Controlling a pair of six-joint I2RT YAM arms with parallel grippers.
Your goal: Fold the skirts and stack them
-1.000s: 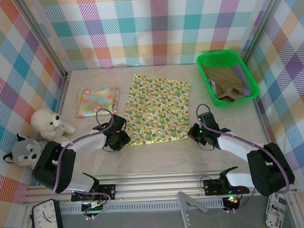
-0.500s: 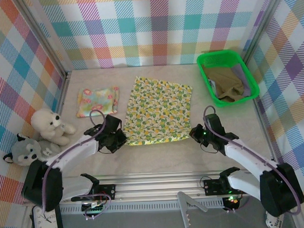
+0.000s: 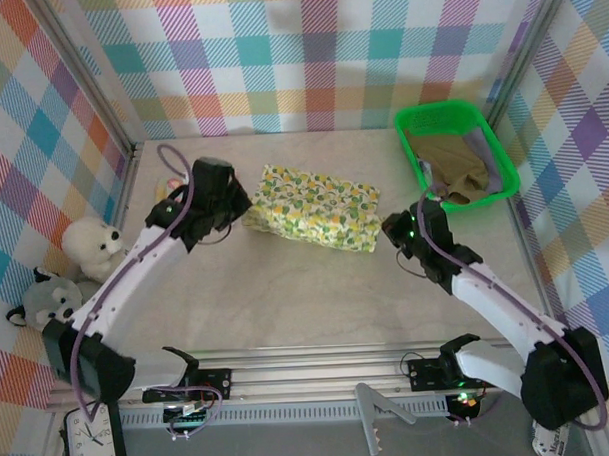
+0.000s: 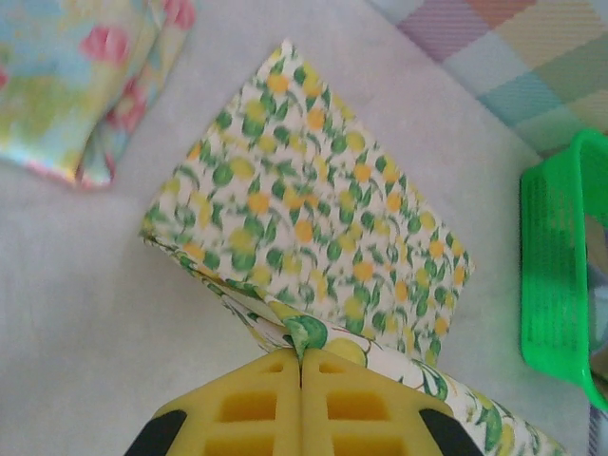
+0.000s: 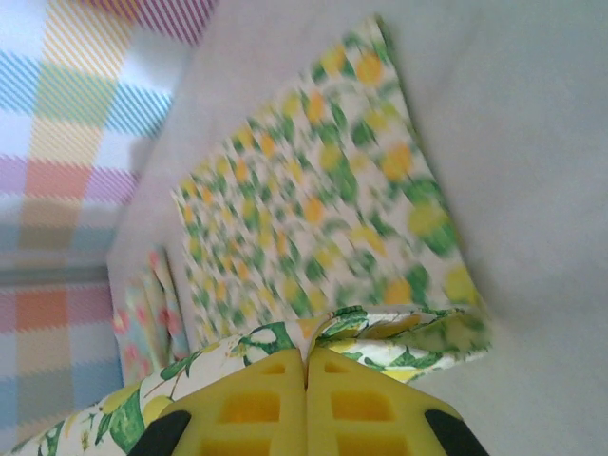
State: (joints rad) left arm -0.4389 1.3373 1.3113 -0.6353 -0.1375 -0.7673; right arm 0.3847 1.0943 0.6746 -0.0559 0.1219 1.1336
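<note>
- Left arm (image 3: 126, 274), white links with black joints: extended from near-left base, reaching forward and inward.
- Left gripper (image 3: 239, 212): yellow ribbed plastic fingers (image 4: 247, 408) pressed flush together, no gap at tips. Pinching folded edge of yellow-green floral print cloth skirt (image 3: 314, 206).
- Right arm (image 3: 497, 301), same build: stretched from near-right base, forward and inward.
- Right gripper (image 3: 389, 226): yellow fingers (image 5: 252, 408) closed flush, clamped on opposite end of same skirt.

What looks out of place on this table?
A white plush toy and a grey plush toy sit at the left edge, odd among clothes. The yellow-green floral skirt, pinched by the left gripper and right gripper, is mid-fold, its near edge held up in the air. The olive skirt sits crumpled in the green tray.
</note>
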